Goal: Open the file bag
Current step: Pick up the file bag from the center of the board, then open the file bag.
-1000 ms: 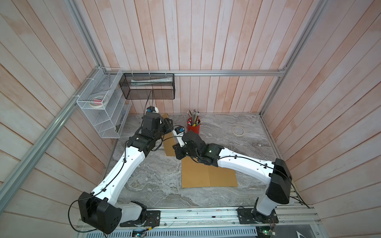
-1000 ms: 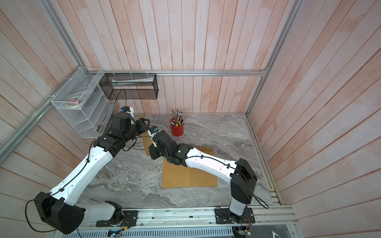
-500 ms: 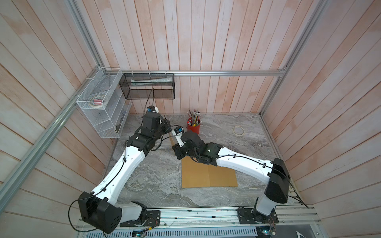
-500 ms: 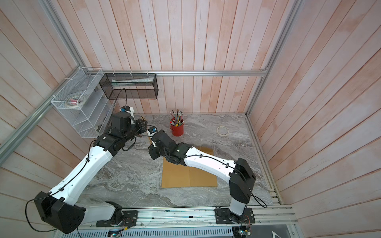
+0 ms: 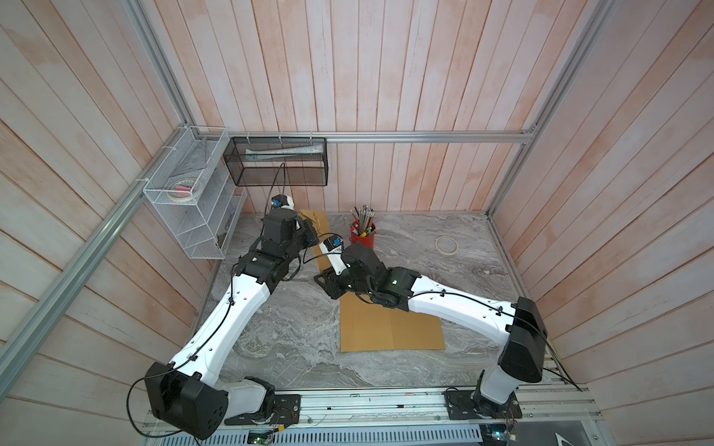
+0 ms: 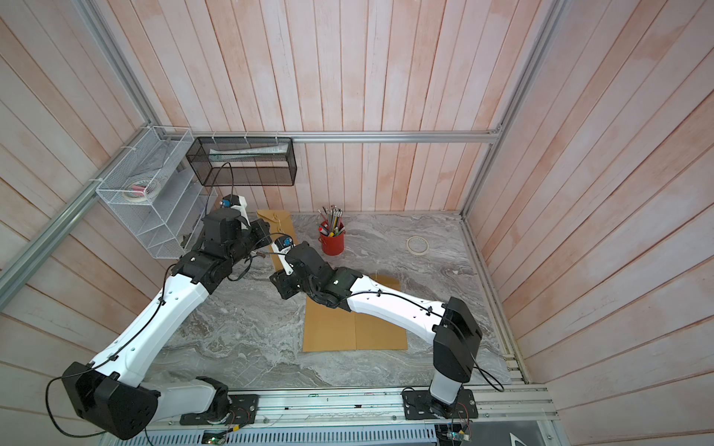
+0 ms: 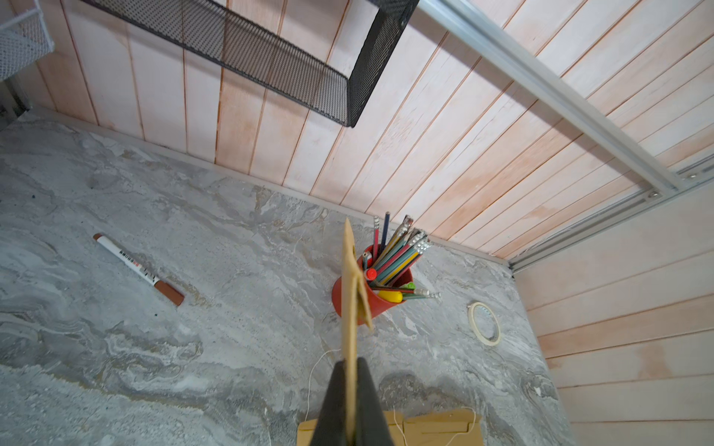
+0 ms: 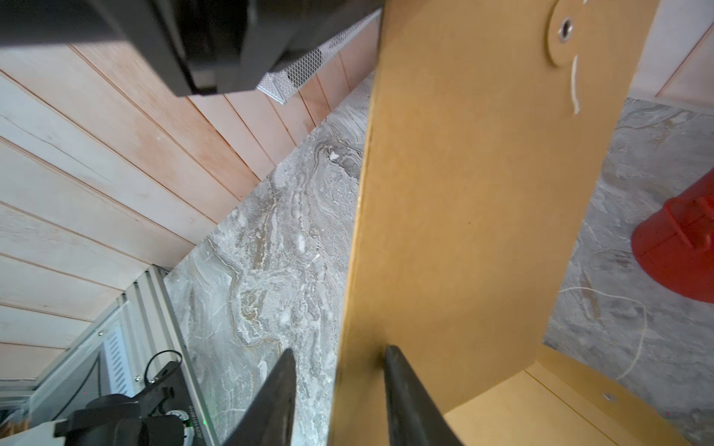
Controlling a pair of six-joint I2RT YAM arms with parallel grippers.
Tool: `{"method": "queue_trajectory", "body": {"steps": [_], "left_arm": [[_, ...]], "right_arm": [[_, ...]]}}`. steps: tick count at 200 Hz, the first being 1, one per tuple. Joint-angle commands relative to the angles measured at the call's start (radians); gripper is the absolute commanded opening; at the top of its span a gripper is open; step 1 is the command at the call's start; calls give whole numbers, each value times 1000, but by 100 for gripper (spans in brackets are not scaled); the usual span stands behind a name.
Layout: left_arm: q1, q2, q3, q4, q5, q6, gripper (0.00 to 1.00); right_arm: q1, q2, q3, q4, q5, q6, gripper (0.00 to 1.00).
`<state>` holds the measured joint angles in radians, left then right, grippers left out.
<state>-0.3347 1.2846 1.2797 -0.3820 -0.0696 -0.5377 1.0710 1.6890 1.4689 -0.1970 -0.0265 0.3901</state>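
The kraft file bag [image 5: 390, 328] is held up off the surface [image 5: 289, 340], its string [image 7: 310, 386] loose. The left tool [image 7: 349, 363] is clamped on the bag's edge, and the right tool [image 8: 338, 349] has its jaws apart astride it. The mouth looks unspread. A red pencil cup [image 5: 362, 239] crowds the bag, while the marker [image 7: 139, 268] and tape roll [image 5: 447, 245] lie clear.

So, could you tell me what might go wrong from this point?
The left jaws pinch only the thin edge of the raised brown paper file bag, and the right jaws stand open, so it might slip or tear. The red pencil cup stands close beside the bag; a swing could tip it.
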Motion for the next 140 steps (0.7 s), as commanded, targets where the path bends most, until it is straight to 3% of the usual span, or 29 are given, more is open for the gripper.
{"method": "queue_trajectory", "body": {"steps": [1, 46, 140], "left_arm": [[36, -67, -66, 135, 75, 18, 0], [101, -151, -207, 290, 264, 2, 0], [164, -222, -453, 627, 768, -75, 0]], "right_arm": [[7, -72, -58, 62, -55, 13, 42], [-71, -173, -214, 163, -155, 76, 43], [-451, -384, -442, 290, -464, 137, 43]]}}
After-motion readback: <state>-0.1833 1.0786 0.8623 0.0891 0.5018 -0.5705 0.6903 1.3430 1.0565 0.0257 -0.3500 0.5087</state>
